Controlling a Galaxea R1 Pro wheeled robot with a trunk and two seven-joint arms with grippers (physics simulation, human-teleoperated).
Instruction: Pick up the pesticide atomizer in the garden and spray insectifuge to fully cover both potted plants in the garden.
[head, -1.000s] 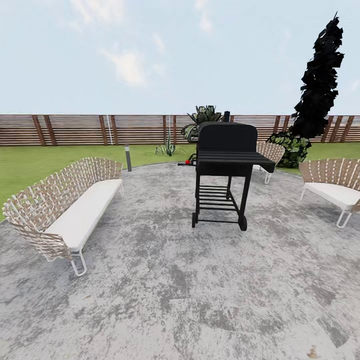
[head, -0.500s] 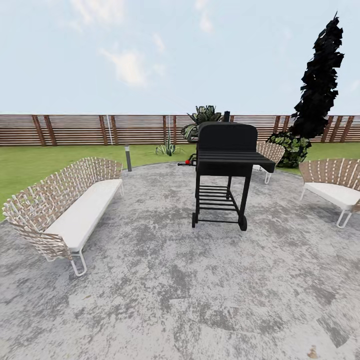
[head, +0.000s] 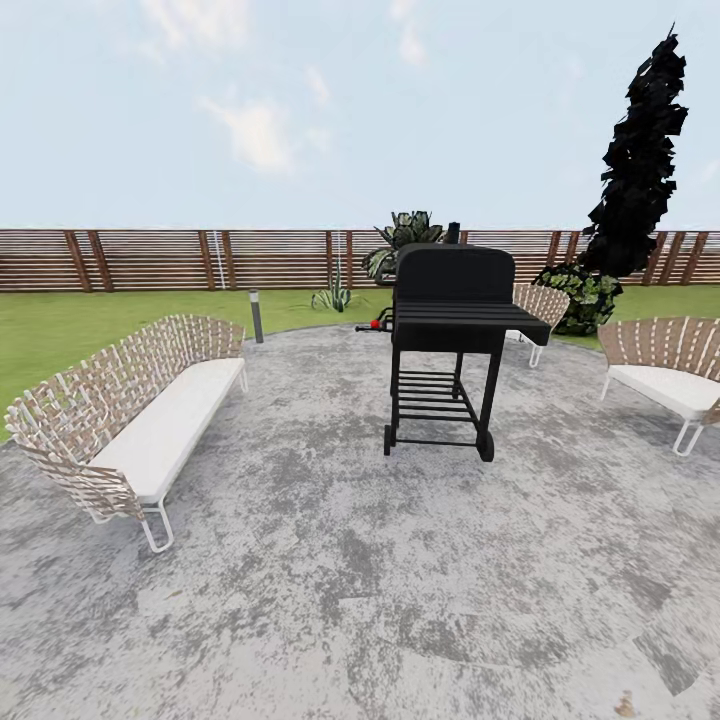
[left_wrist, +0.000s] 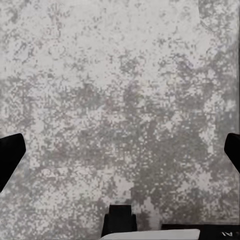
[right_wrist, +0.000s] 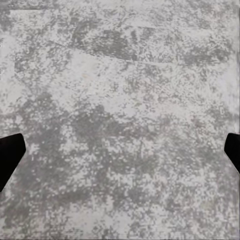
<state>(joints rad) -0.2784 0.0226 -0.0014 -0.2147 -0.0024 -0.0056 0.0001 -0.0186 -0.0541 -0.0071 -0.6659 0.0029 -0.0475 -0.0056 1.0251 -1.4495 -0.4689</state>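
Across the round grey paved patio we look toward a black barbecue grill on wheels, standing near the middle of the paving. To our left a long woven bench with a white cushion sits at the patio's edge; to our right a woven chair of the same make stands at the far side, and a second one shows partly behind the grill. Beyond the paving the green lawn of the garden runs back to a brown slatted wood fence. A short grey bollard lamp stands where grass meets paving.

One potted plant, a low rosette of pointed leaves, sits on the lawn just before the fence, between the lamp and the grill; its pot is too small for us to make out. A larger leafy plant rises behind the grill, and a tall dark tree with a green bush at its foot stands to the right. We cannot pick out the pesticide atomizer anywhere on the grass or the paving.

From the left wrist view we see mottled grey paving below the left gripper, its two dark fingertips at opposite edges, so the jaws stand wide open with nothing between them. The right gripper looks the same: fingertips far apart, jaws open over bare paving.
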